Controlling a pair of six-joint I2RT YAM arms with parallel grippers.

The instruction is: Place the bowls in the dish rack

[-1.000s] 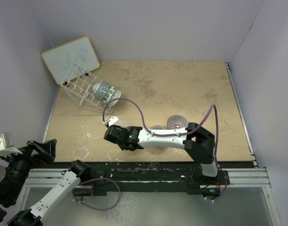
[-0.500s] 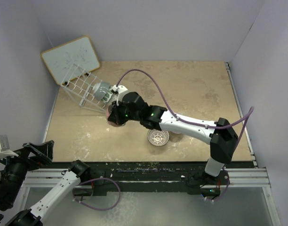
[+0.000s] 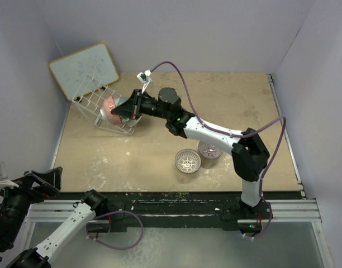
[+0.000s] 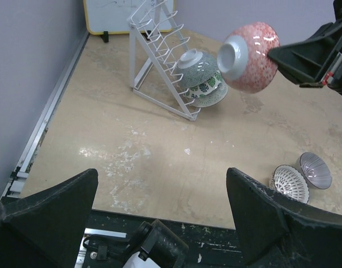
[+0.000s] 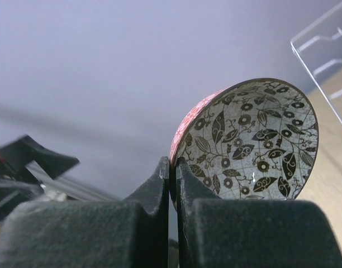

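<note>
My right gripper [image 3: 117, 110] is shut on the rim of a bowl [image 3: 108, 106] with a red-pink outside and a black-and-white leaf pattern inside [image 5: 255, 145]. It holds the bowl on edge in the air, just above and right of the white wire dish rack [image 3: 95, 106]. Two green-and-white bowls [image 4: 200, 78] sit stacked in the rack [image 4: 160, 56]. A radial white bowl [image 3: 188, 161] and a purple bowl [image 3: 210, 149] lie on the table. My left gripper [image 4: 161, 173] is open and empty, at the near left edge [image 3: 42, 180].
A wood-framed whiteboard [image 3: 81, 70] leans on the back left wall behind the rack. The right arm [image 3: 215, 134] stretches across the middle of the table. The black rail [image 3: 176, 195] runs along the table's near edge.
My right arm swung from the near middle of the table up and back-left to the rack, carrying the red-pink bowl. The radial white and purple bowls now show uncovered.
</note>
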